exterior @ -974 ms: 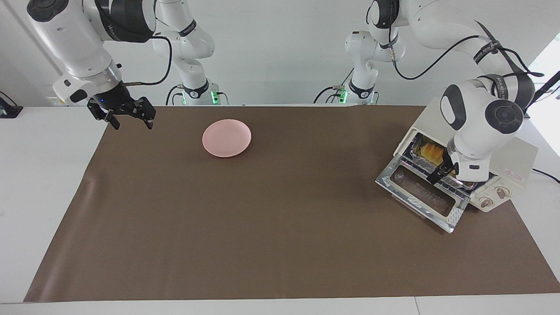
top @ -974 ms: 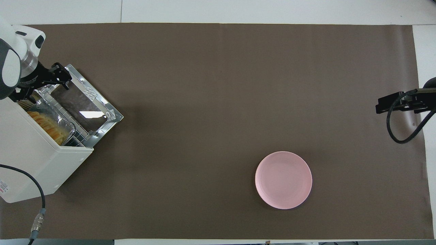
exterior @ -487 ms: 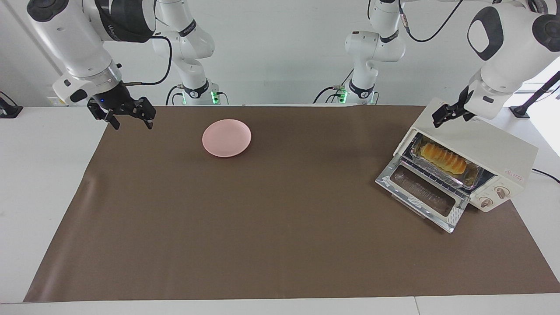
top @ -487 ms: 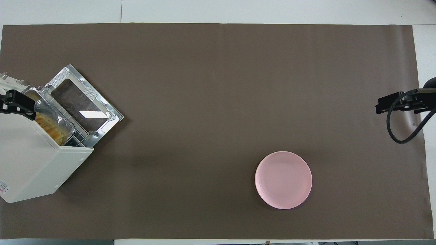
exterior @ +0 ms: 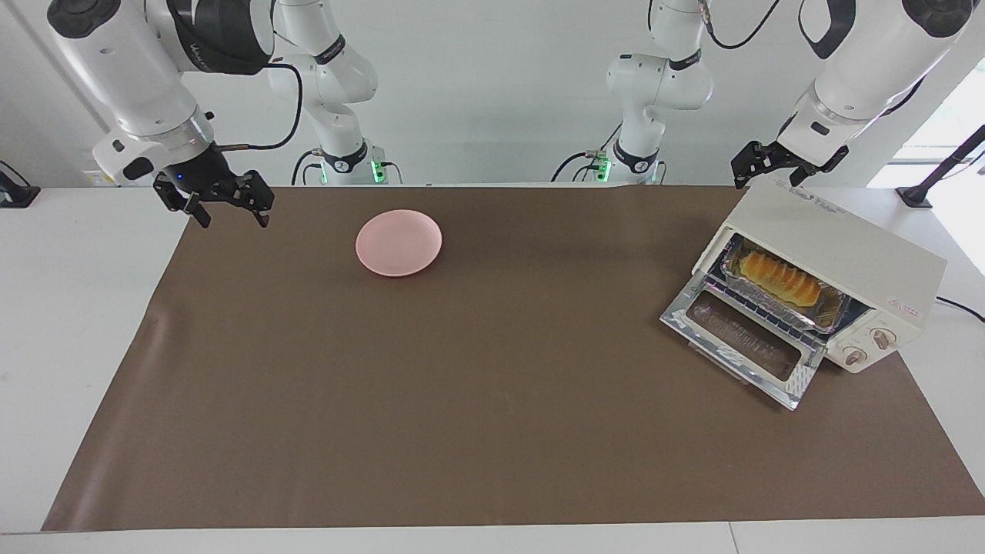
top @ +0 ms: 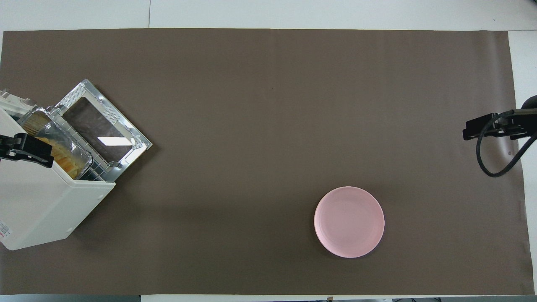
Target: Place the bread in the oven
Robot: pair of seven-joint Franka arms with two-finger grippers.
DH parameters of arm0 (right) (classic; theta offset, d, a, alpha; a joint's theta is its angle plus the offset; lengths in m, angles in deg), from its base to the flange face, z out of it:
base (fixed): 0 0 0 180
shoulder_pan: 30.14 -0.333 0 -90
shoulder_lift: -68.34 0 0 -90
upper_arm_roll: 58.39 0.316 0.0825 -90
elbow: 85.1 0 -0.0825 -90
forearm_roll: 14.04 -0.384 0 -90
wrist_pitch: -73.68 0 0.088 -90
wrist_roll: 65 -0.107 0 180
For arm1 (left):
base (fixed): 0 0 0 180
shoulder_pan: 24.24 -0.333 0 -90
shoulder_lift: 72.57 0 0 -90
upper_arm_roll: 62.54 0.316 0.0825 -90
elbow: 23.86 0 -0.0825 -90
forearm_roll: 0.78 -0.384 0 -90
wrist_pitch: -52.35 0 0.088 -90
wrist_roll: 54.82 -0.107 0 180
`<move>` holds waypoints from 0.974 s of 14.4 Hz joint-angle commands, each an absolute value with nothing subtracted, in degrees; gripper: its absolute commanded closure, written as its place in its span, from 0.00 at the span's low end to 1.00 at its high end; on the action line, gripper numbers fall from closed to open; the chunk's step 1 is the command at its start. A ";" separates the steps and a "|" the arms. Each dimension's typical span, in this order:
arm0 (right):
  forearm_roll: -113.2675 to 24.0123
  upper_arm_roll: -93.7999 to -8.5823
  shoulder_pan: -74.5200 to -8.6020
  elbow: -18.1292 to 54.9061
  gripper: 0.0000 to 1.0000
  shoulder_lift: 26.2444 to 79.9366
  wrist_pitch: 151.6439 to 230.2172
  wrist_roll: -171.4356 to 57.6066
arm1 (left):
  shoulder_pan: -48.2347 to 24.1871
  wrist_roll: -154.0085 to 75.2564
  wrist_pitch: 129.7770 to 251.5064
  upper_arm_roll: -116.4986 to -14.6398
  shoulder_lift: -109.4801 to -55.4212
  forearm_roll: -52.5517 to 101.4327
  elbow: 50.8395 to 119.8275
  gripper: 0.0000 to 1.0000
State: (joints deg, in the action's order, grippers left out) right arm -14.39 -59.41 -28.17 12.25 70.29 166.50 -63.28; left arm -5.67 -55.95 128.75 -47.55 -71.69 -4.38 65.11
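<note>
1. Left gripper (exterior: 758, 165) hangs empty, jaws wide, raised over the oven (exterior: 835, 254).
2. Right gripper (exterior: 227, 208) waits wide open over the desk's edge.
3. Bread (exterior: 779, 278) sits inside the oven.

The oven (top: 46, 205) stands at the left arm's end of the table (top: 268, 105), its glass door (top: 102, 126) dropped open. Inside, the bread (top: 63, 157) lies in a foil tray (top: 63, 140). The left gripper (top: 27, 150) hangs over the oven's top. A pink plate (top: 349, 221) sits toward the right arm's end, well apart from the oven. The right gripper (top: 482, 128) is over the brown mat's edge.
</note>
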 commanded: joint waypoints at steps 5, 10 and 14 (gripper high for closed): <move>-13.77 -59.27 -27.94 12.28 0.00 70.89 165.79 -62.19 | -13.43 -59.48 130.56 -52.61 -71.77 -0.61 66.05 0.00; -13.77 -59.27 -27.94 12.28 0.00 70.98 165.79 -62.19 | -13.69 -59.48 130.66 -52.61 -71.77 -0.70 65.96 0.00; -13.77 -59.27 -27.94 12.28 0.00 70.89 165.71 -62.19 | -13.78 -59.13 132.84 -52.52 -71.60 -0.70 65.78 0.00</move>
State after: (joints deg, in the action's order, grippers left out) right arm -14.39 -59.41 -28.17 12.25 70.30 166.50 -63.28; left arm -12.98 -58.78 130.35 -52.15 -72.00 -1.31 65.34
